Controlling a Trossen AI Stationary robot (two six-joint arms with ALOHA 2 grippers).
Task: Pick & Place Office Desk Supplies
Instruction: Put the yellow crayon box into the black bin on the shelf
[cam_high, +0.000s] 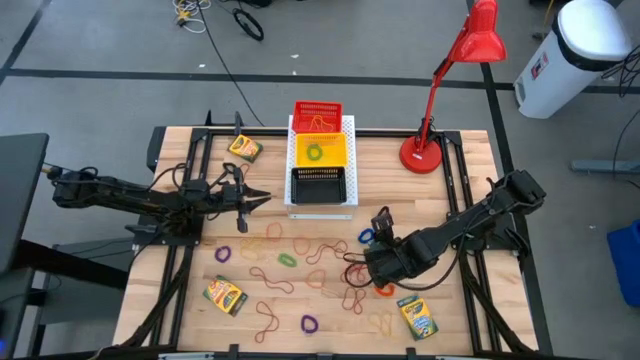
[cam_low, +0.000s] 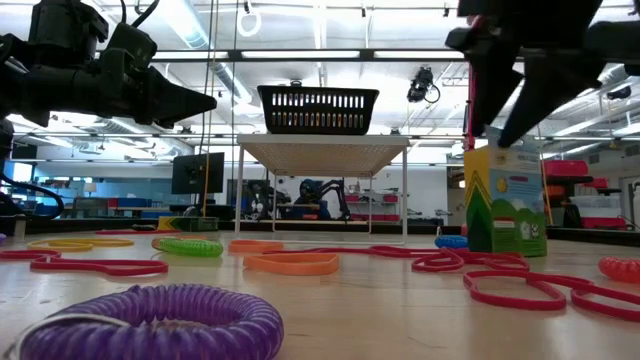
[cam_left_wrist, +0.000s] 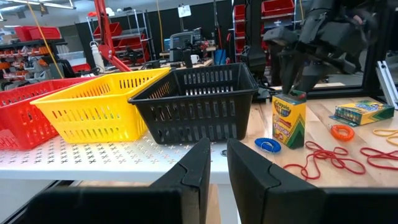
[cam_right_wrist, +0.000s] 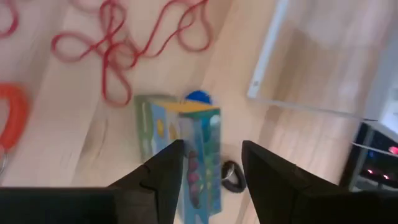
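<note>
Jaws of the right gripper (cam_right_wrist: 208, 165) stand apart, straddling the upright crayon box (cam_right_wrist: 186, 146).

Two dark, cable-draped jointed arms

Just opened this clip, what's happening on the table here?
The right end effector hangs just above an upright crayon box, fingers spread and not gripping it. The left end effector hovers empty, slightly parted, to the left of the black basket. Rubber bands, elastic loops and other crayon boxes lie scattered on the table.
</note>
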